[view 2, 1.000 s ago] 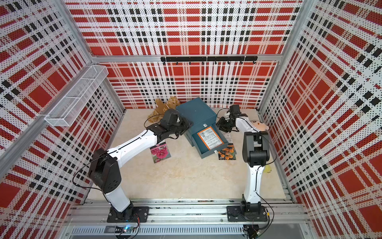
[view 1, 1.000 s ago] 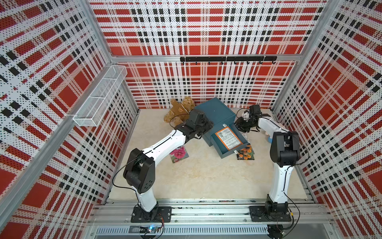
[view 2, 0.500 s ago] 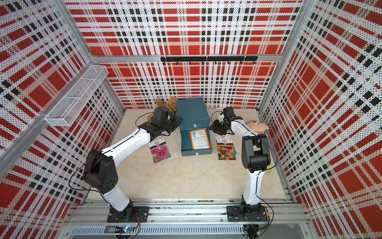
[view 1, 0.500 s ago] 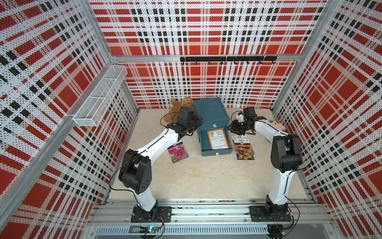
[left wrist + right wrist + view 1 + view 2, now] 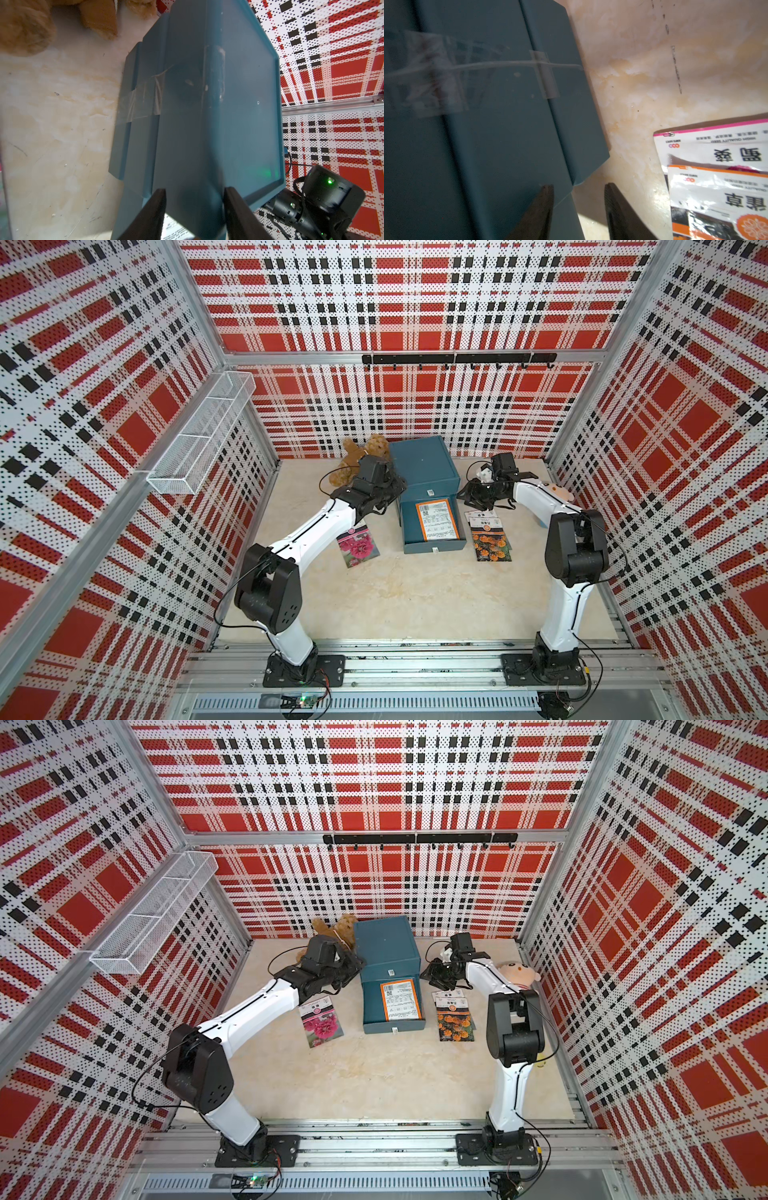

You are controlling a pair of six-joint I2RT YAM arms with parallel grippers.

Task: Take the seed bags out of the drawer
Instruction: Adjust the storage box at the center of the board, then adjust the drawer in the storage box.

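Observation:
A teal cabinet (image 5: 422, 466) stands at the back middle with its drawer (image 5: 434, 547) pulled out toward the front. One orange-bordered seed bag (image 5: 436, 520) with a white label lies inside. A pink-flower seed bag (image 5: 358, 549) lies on the table left of the drawer. An orange-flower seed bag (image 5: 490, 543) lies to the right, overlapping a pink-edged bag (image 5: 716, 145). My left gripper (image 5: 195, 191) is open, its jaws astride the cabinet's left front corner. At the right front corner my right gripper (image 5: 579, 187) is open and holds nothing.
A brown teddy (image 5: 361, 456) sits behind my left gripper, against the cabinet's left side. A pale-faced doll (image 5: 517, 971) lies by the right wall behind the right arm. A wire basket (image 5: 203, 431) hangs on the left wall, a black hook rail (image 5: 457, 358) on the back wall.
The cabinet and its open drawer have swung from askew to square with the table's front. Both grippers moved with it, to the left. Their jaws have opened slightly.

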